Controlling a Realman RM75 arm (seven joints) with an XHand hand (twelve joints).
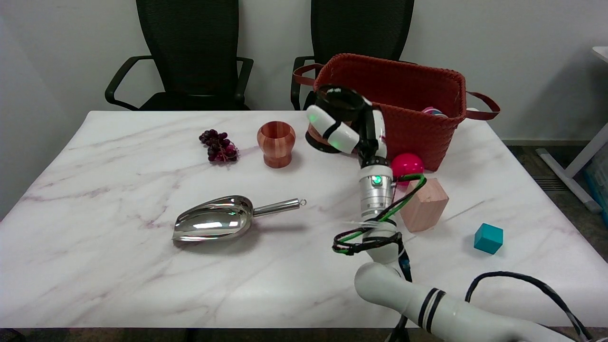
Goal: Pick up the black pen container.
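The black pen container (338,102) is seen at the far side of the tabletop (118,266), directly in front of the red basket (403,90), with its round open mouth turned up and towards the camera. It is held by the right hand (349,128): white fingers (330,128) are wrapped across its front, and another finger runs down its right side. Whether the container's base is touching the tabletop or just clear of it cannot be told, since the lower part is hidden behind the fingers; a dark round shape with something reddish-brown above it shows below the hand and cannot be made out.

Several risks can be judged from this position. The grip appears to be taken high, near the rim, so the container could pivot or slide out of the fingers if it is raised quickly. The basket wall stands just behind the hand, and a lift drawn backwards could catch the container or the fingers on the woven edge. A pink ball (407,165) lies near the wrist on the right, with a wooden block (424,204) just beside the forearm; a sideways swing of the arm could knock either away. The loose cable (375,237) looped round the forearm might snag the block. The wooden cup (276,142), grapes (219,146), scoop (213,224) and teal cube (488,238) lie well apart from the hand and are unlikely to be disturbed.
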